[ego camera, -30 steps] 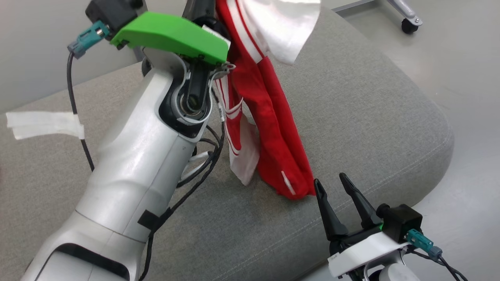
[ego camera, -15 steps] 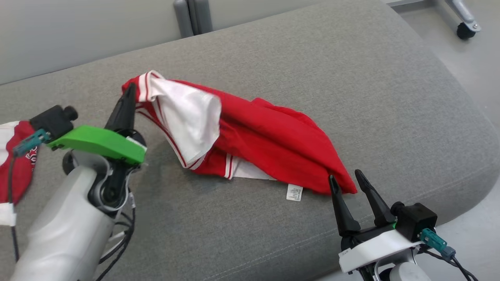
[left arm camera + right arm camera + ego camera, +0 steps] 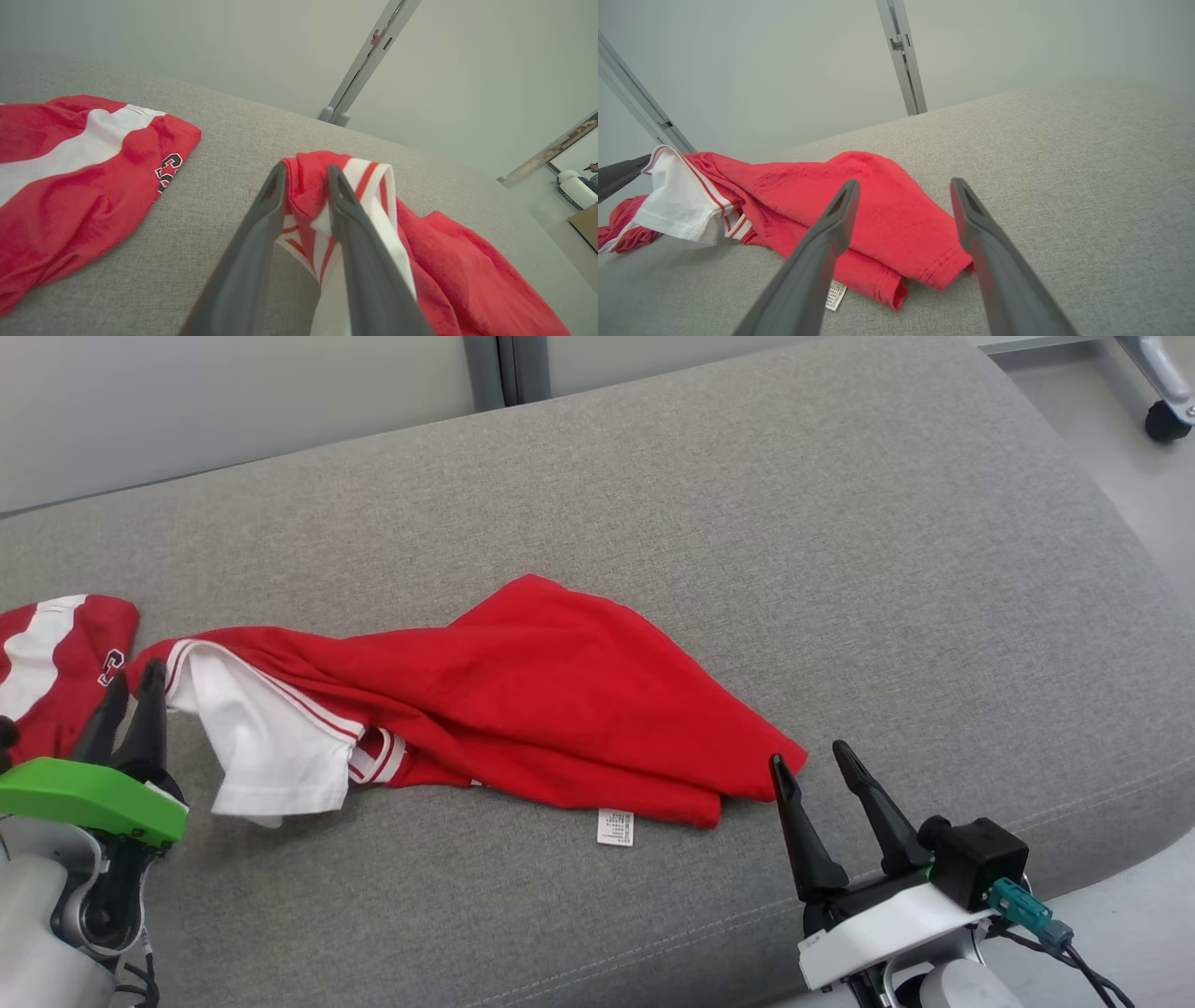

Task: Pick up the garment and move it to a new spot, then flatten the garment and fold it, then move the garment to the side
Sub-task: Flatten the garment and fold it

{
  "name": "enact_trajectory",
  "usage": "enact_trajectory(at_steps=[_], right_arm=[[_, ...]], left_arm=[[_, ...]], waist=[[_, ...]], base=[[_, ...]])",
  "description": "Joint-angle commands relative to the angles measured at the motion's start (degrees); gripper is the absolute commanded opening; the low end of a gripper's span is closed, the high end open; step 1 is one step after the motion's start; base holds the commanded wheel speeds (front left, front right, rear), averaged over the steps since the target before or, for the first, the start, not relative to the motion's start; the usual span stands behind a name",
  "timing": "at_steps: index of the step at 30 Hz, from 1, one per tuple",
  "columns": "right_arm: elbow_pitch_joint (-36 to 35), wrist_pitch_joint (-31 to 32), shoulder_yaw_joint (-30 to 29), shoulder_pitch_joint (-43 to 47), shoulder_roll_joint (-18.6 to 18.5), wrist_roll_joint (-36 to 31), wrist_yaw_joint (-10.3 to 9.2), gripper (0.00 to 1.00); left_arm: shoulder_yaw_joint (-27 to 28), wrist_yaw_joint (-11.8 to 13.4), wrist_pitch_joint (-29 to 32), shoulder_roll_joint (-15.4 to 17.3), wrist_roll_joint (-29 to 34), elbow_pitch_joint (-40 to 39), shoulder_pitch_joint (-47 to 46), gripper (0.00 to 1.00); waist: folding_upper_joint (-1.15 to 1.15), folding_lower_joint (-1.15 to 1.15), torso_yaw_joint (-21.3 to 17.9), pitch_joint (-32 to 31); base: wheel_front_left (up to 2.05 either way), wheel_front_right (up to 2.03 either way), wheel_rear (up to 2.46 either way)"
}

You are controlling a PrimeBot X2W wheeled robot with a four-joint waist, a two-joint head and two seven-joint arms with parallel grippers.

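Observation:
The garment [image 3: 523, 709] is a red shirt with white, red-striped sleeves, lying crumpled across the grey cushion [image 3: 747, 523]. My left gripper [image 3: 138, 672] sits low at the shirt's left end. In the left wrist view its jaws [image 3: 307, 167] stand slightly apart, with the striped sleeve edge [image 3: 369, 186] bunched between them. My right gripper [image 3: 807, 754] is open just off the shirt's right corner, touching nothing. In the right wrist view the red hem [image 3: 943, 275] lies between and beyond its spread fingers [image 3: 905, 182].
A second red and white garment [image 3: 47, 663] lies at the cushion's far left, close to my left gripper. A white care label [image 3: 615, 827] sticks out under the shirt's front edge. The cushion's rounded edge drops to the floor at right, where a caster wheel [image 3: 1165, 420] stands.
The shirt hung from my raised left gripper; it now lies spread on the cushion. My left gripper came down to the left and its jaws parted. The right gripper stayed put.

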Motion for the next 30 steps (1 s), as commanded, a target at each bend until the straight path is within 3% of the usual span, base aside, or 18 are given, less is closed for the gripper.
enact_trajectory(at_steps=[1, 8, 12, 16, 21, 26, 30], right_arm=[[0.2, -0.1, 0.0, -0.2, -0.1, -0.1, 0.00, 1.00], [0.6, -0.1, -0.1, -0.1, -0.1, -0.6, 0.00, 1.00], [0.9, -0.1, -0.3, 0.4, -0.1, -0.6, 0.00, 1.00], [1.6, -0.1, -0.1, 1.1, -0.1, -0.4, 0.00, 1.00], [2.6, -0.1, -0.1, 1.6, -0.1, 0.1, 0.00, 1.00], [3.7, -0.1, 0.1, 1.7, -0.1, 0.6, 0.00, 1.00], [5.4, -0.1, 0.4, 1.4, -0.1, 0.6, 0.00, 1.00]], left_arm=[[1.9, -0.2, -0.5, 0.9, 1.5, -0.4, 1.0, 1.00], [13.4, 1.9, -0.4, -1.4, 13.5, -6.2, 5.9, 1.00], [22.7, 4.7, -0.3, -5.4, 24.7, -15.7, 12.8, 1.00], [28.6, 5.4, -0.3, -11.0, 34.5, -25.5, 21.5, 1.00], [33.3, 3.7, -0.3, -17.7, 42.5, -34.8, 30.6, 1.00], [36.0, 2.5, -0.3, -23.3, 48.1, -38.2, 35.5, 1.00], [36.2, 1.3, -0.3, -24.7, 54.4, -38.2, 37.9, 1.00]], waist=[[0.00, 0.00, -0.1, -0.3], [0.00, 0.00, -0.1, -1.9], [0.00, 0.00, 0.2, -3.3], [0.00, 0.00, 0.6, -4.7], [0.00, 0.00, 1.1, -6.2], [0.00, 0.00, 2.0, -7.0], [0.00, 0.00, 2.6, -7.2]], base=[[0.00, 0.00, 0.00], [0.00, 0.00, 0.00], [0.00, 0.00, 0.00], [0.00, 0.00, 0.00], [0.00, 0.00, 0.00], [0.00, 0.00, 0.00], [0.00, 0.00, 0.00]])
